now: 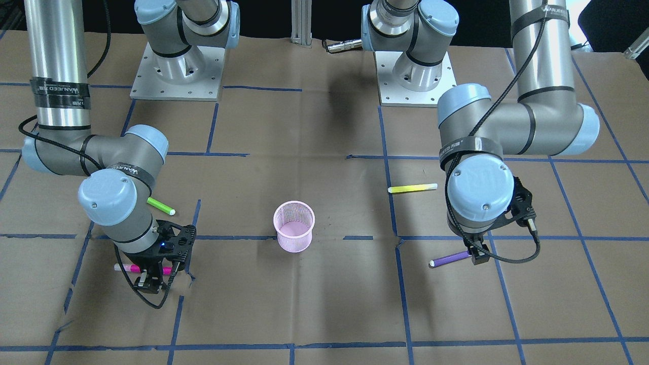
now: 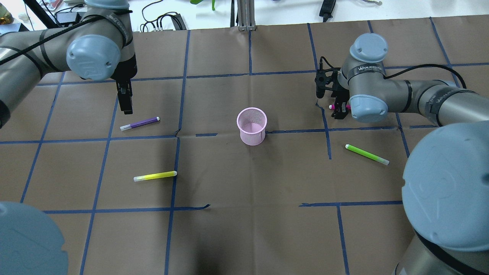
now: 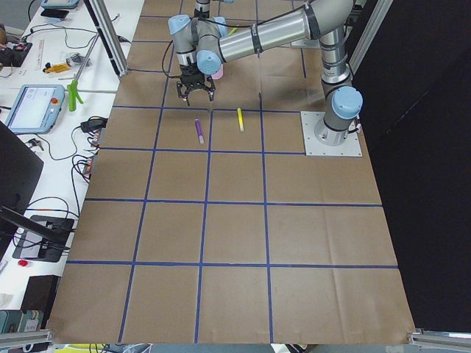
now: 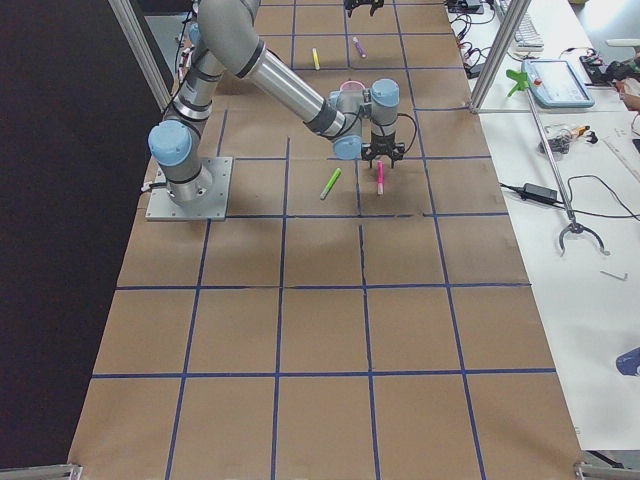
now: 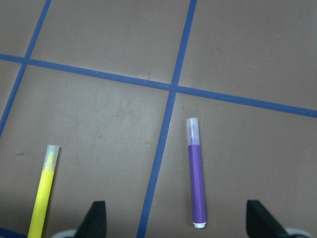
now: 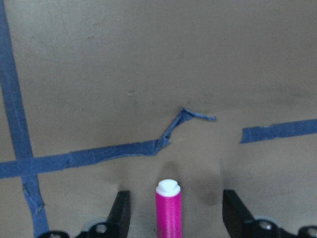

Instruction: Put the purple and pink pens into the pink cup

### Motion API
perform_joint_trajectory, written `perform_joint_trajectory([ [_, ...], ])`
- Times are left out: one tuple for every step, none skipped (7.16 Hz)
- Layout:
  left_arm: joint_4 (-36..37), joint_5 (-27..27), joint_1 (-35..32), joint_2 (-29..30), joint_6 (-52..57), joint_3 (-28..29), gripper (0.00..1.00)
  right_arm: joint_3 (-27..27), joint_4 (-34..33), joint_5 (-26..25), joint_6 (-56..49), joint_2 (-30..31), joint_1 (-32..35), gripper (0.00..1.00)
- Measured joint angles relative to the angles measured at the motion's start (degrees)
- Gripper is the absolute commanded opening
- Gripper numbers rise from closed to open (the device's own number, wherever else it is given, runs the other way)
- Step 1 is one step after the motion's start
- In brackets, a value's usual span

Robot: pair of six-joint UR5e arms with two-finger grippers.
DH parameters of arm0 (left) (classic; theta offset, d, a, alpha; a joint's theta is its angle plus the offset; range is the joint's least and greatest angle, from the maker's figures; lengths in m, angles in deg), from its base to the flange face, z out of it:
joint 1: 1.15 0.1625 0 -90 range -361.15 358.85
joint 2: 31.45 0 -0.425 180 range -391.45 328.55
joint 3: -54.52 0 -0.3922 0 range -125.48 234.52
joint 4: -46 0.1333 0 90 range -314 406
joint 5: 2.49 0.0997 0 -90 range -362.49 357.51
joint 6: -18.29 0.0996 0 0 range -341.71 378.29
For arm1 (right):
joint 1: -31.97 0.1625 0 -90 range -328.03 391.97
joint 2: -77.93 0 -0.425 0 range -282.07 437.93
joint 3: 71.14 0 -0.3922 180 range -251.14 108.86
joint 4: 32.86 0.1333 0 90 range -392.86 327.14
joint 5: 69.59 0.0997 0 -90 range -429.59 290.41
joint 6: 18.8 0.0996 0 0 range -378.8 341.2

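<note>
The pink mesh cup [image 1: 294, 225] [image 2: 251, 126] stands upright at the table's middle. The purple pen [image 2: 139, 123] [image 5: 197, 186] lies flat on the table. My left gripper [image 2: 125, 101] [image 5: 179, 218] hovers above it, open and empty; in the wrist view the pen lies between the two wide-apart fingers. The pink pen [image 6: 168, 208] [image 1: 127, 267] lies on the table under my right gripper [image 2: 338, 109] [image 6: 173, 213]. That gripper is low and open, one finger on each side of the pen with gaps.
A yellow pen [image 2: 154, 176] [image 5: 43, 191] lies near the purple pen, on the robot's side of it. A green pen [image 2: 366, 154] [image 1: 160, 206] lies near the right arm. Blue tape lines grid the brown paper cover.
</note>
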Motion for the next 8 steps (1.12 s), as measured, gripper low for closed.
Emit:
perform_joint_trajectory([
  [1.2,2.8,-0.7,2.3,0.1,0.0,0.98,0.1,0.3,0.0,0.2,0.4,0.0,0.68],
  [2.7,5.3,-1.1,4.6,0.0,-0.1,0.98,0.1,0.9,0.0,0.3,0.8,0.0,0.67],
  [4.7,7.6,-1.3,6.8,0.0,-0.2,0.98,0.0,1.4,0.0,0.4,1.1,0.0,0.67],
  [7.4,9.3,-1.4,8.8,0.0,-0.3,0.98,0.0,1.6,0.1,0.5,1.0,0.0,0.67],
  [9.8,10.2,-1.5,10.4,0.1,-0.4,0.98,0.0,1.6,0.1,0.5,0.8,0.0,0.67],
  [11.2,10.4,-1.6,11.3,0.0,-0.4,0.98,0.0,1.7,0.1,0.5,0.7,0.0,0.6],
  [11.8,10.1,-1.7,11.6,0.0,-0.4,0.99,0.0,1.7,0.0,0.4,0.6,0.0,0.41],
  [12.4,9.1,-1.7,11.7,0.0,-0.6,0.99,-0.1,1.8,0.0,0.4,0.6,0.0,0.28],
])
